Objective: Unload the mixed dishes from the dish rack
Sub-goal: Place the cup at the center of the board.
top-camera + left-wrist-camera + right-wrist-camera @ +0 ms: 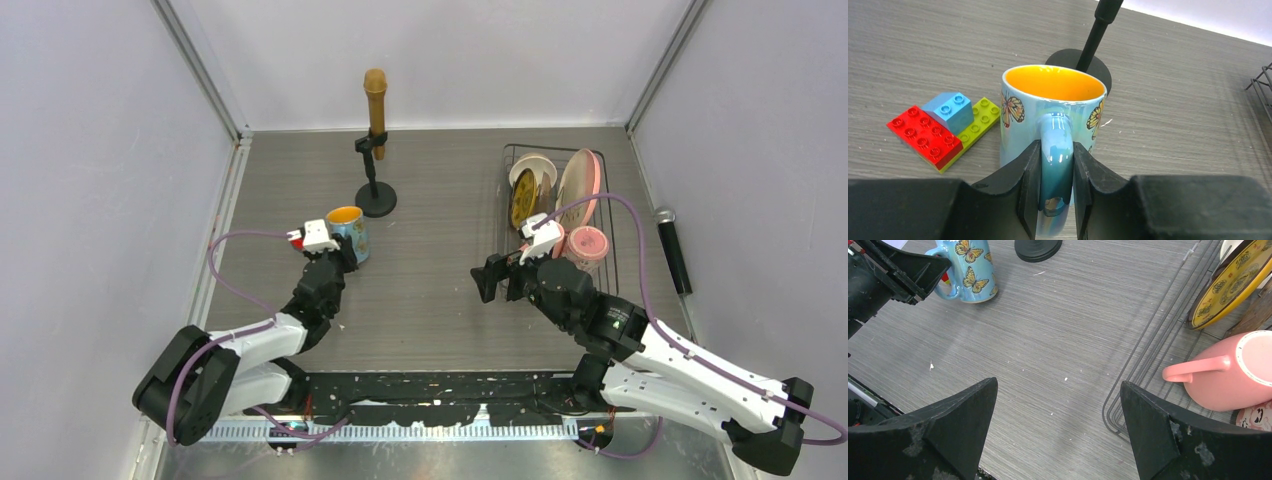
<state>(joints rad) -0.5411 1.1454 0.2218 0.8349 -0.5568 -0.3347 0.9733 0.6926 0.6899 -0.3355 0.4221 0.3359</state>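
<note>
While the left gripper [1056, 165] clamps the blue handle of the upright butterfly-printed mug [1020, 130] with an orange inside, held above the grey table [1058, 315] near coloured toy blocks [928, 132], the right gripper [1058, 387] hangs with jaws spread wide, empty, just left of the black wire dish rack [618, 255] holding a plain pink mug [1228, 375].

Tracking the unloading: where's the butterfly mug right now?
Top view: the butterfly mug is held above the table left of centre, its handle clamped by the left gripper, toy blocks on its left, microphone stand base just behind.
</note>
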